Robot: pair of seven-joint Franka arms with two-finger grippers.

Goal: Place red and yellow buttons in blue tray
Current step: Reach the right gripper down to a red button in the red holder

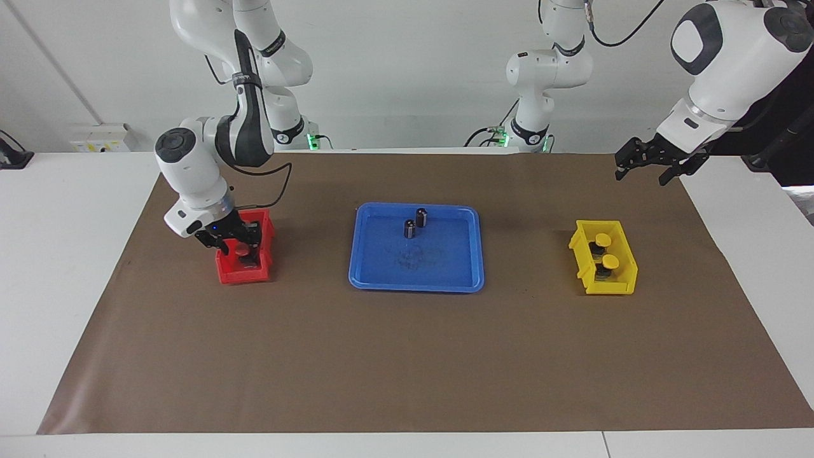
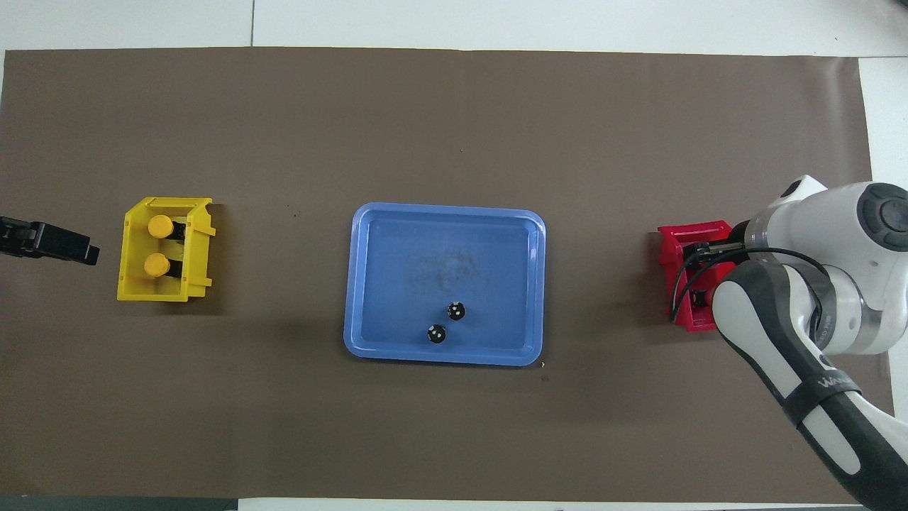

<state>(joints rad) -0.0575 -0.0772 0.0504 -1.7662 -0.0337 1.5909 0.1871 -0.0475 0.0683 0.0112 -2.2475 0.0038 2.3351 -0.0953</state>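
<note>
Blue tray sits mid brown mat, white wall around. Right gripper in red bin, fingers astride a red button; grip unclear. Left gripper waits, spread.

Bright even light, soft shadows, sharp

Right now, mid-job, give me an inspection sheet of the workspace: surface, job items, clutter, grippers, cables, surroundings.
Surface: brown mat on a white table, flat.
Job's things: blue tray mid-mat, no buttons in it; two yellow buttons in the yellow bin; one red button visible in the red bin, a second not visible.
Clutter: two dark cylinders upright in the tray.
Grippers: right gripper down in the red bin at the red button; left gripper raised over the mat's edge, waiting.
Cables: black cable hanging from the right arm above the mat.
Surroundings: white wall, wall outlet.
</note>
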